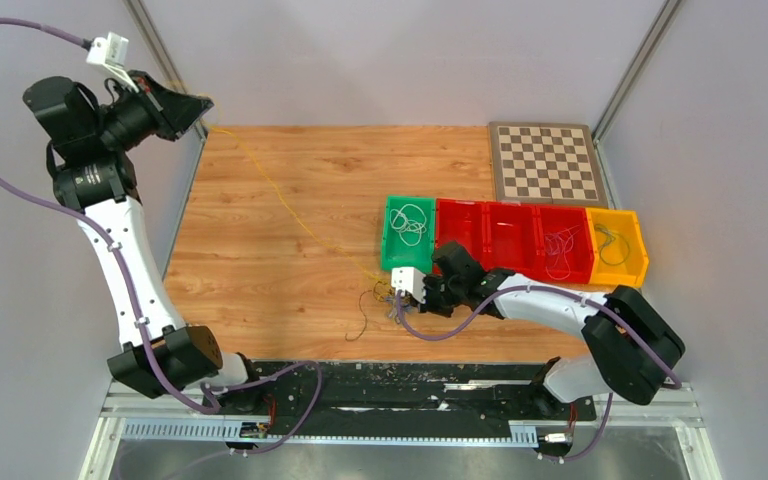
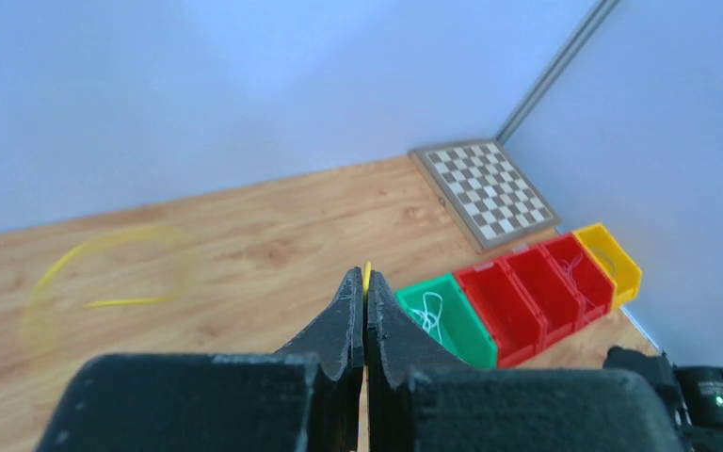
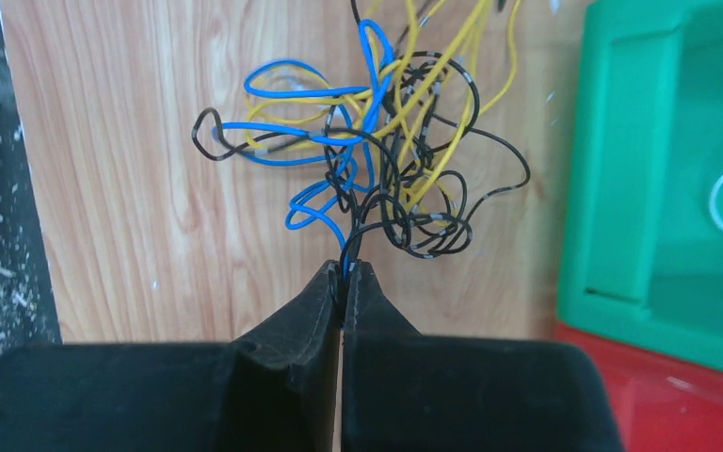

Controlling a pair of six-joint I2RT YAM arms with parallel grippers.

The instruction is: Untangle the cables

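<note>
The cables (image 3: 377, 160) of the snarl are blue, yellow and black, the black ones ringed here and there with pale grey bands; a lone yellow cable (image 1: 280, 205) shows bright against the table (image 1: 250, 280), which is light brown wood with a darker streaked grain; the left gripper (image 2: 365, 282) and right gripper (image 3: 344, 275) are matt black; the left arm (image 1: 120, 260) and right arm (image 1: 550, 300) have white links and black joints, with mauve-grey hoses (image 1: 0, 190); the chessboard (image 1: 546, 162) is chequered dark brown and cream; the green bin (image 1: 388, 240) holds a white wire (image 1: 412, 222); the red bins (image 1: 482, 240) number three; the last bin (image 1: 640, 250) is orange-yellow; the walls (image 1: 360, 60) are pale grey.
</note>
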